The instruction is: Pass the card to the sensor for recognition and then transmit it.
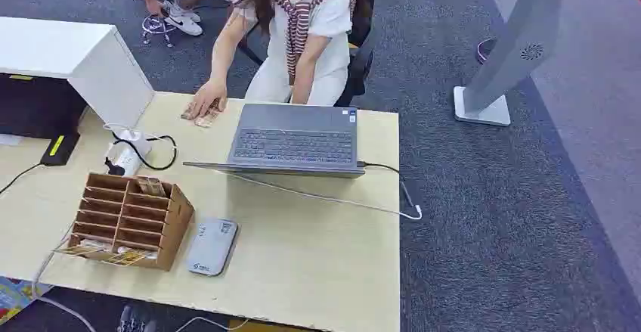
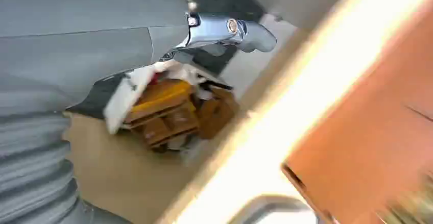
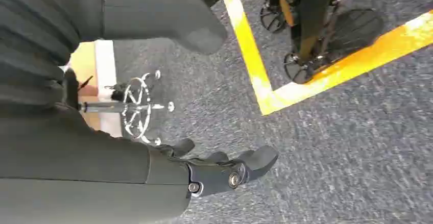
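Looking down from the head view, a pale wooden table [image 1: 317, 264] carries a brown cardboard slotted organizer [image 1: 125, 218] at about eight o'clock of the picture, with cards [image 1: 113, 253] lying in its lower slots and one more standing in an upper slot. Just beside the organizer, at its three o'clock, lies a flat grey card reader [image 1: 212, 246]. An open grey laptop [image 1: 295, 139] sits near the table's far edge, a white cable [image 1: 332, 198] running from it toward four o'clock. At the laptop's nine o'clock a seated person presses a hand [image 1: 205, 100] flat on a few cards [image 1: 202, 117] on the table. A white power adapter [image 1: 123, 158] with a black cord lies at the organizer's twelve o'clock, next to a white cabinet [image 1: 68, 56].

What the head view leaves out, the wrist views supply. The left wrist view shows the left hand [image 2: 224, 30] with its fingers stretched out, apart and holding nothing, above a blurred organizer [image 2: 168, 112] holding cards; the motion blur hides finer detail. The right wrist view shows the right hand [image 3: 224, 170] over grey carpet [image 3: 332, 147] marked with yellow tape [image 3: 306, 81], fingers loosely curled but apart, holding nothing, with a chair base [image 3: 135, 104] nearby.
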